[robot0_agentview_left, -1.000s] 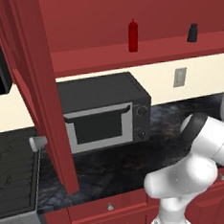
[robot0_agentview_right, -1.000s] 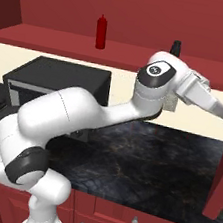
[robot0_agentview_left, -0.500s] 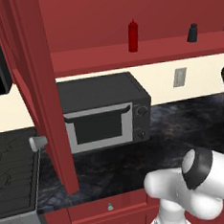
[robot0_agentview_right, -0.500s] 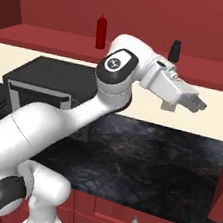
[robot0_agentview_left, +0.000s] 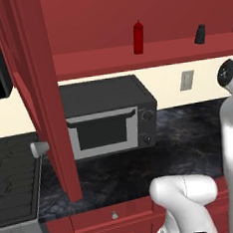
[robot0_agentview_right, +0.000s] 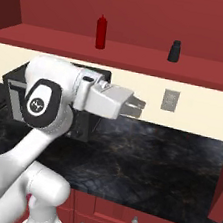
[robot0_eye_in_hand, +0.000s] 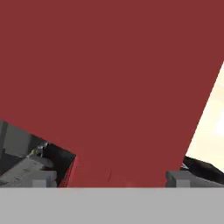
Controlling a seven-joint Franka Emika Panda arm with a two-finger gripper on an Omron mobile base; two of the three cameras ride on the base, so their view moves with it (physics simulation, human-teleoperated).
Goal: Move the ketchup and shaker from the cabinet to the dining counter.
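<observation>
Right base view showed the ketchup (robot0_agentview_right: 100, 31) standing upright on the open cabinet (robot0_agentview_right: 117, 53) shelf, the shaker (robot0_agentview_right: 174, 51) well apart to its right. Below the shelf, the gripper (robot0_agentview_right: 140, 108) hung over the counter (robot0_agentview_right: 147, 159) with its fingers spread wide, empty, before the microwave (robot0_agentview_right: 88, 125).

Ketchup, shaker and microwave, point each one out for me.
ketchup (robot0_agentview_right: 100, 32), right base view, on the bottle's red body.
shaker (robot0_agentview_right: 174, 52), right base view, on its dark lower body.
microwave (robot0_agentview_left: 97, 133), left base view, on the door window.
</observation>
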